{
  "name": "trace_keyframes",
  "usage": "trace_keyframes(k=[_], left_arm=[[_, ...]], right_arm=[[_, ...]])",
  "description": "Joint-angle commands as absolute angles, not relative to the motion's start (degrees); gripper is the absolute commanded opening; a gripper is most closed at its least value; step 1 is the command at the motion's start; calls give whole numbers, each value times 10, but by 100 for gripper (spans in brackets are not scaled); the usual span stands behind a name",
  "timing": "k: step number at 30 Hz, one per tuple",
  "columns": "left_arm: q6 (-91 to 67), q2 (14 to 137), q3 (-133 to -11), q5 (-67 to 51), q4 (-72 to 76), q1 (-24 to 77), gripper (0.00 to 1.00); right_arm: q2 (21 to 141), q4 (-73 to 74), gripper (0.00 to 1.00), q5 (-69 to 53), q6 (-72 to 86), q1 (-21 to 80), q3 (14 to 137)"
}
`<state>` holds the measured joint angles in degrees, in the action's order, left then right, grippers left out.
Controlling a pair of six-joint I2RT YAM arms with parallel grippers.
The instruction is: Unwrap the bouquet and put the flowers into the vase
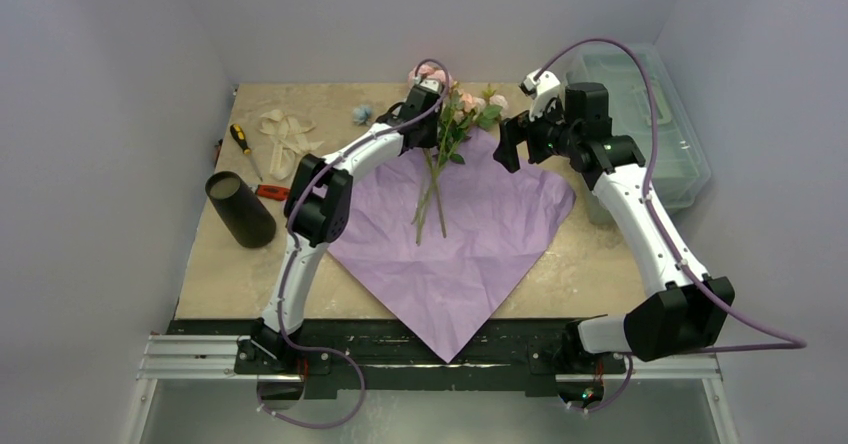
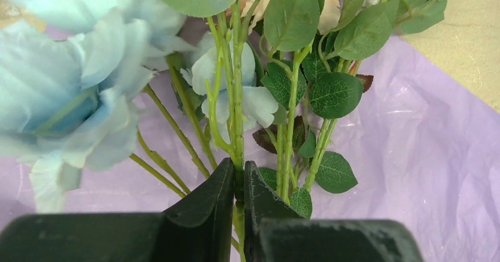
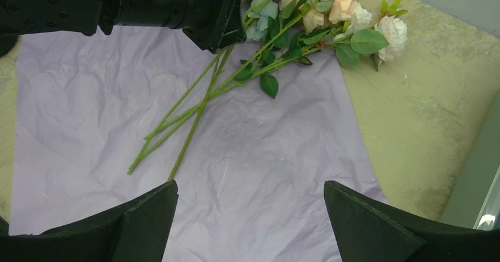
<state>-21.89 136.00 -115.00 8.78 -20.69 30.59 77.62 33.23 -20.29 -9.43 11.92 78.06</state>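
Note:
The bouquet is unwrapped: its lilac paper lies spread flat on the table with the flowers on it, stems towards me and pink, peach and pale-blue heads at the far edge. My left gripper is shut on one green stem just below the leaves; it reaches in from the left. My right gripper hangs open above the paper, right of the flowers, holding nothing. The dark cylindrical vase sits at the table's left side, apart from both grippers.
A cream ribbon, a yellow-handled screwdriver and a small red object lie at the back left near the vase. A clear lidded box stands at the table's back right corner. A loose pale-blue bloom lies at the back.

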Motion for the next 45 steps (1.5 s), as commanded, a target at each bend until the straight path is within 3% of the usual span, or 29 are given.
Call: trace_keyframes(k=[1,5,9,12,19,24,29,37,40,44,45], left_arm=[[-244,1304,-1181,93,-192,296,0],[-258,1279,-1176,87,-193,295,0],[-263,1263,-1165,81,-190,293,8],[-265,1248,-1146,69,-176,286,0],[-282,1114,-1012,-38,36,272,0],[-293,1033,-950,-77,129,270,0],[-325,970,-884,-179,248,269,0],[-387,931,-884,-241,283,269,0],[-392,916,-877,-256,279,269,0],[-397,891,-863,-252,268,268,0],[-403,886,-863,-246,259,267,0]], right_arm=[[782,332,98,-210,-94,118,796],[786,332,98,-220,-94,119,798],[795,332,98,-236,-92,118,800],[801,332,98,-244,-91,119,804],[810,320,97,-307,-83,119,811],[812,194,94,-411,46,121,794],[839,11,94,-440,193,153,797],[889,-67,90,-430,264,213,871],[895,-87,82,-435,288,221,878],[896,-95,52,-435,293,230,882],[897,-94,39,-435,292,231,883]])
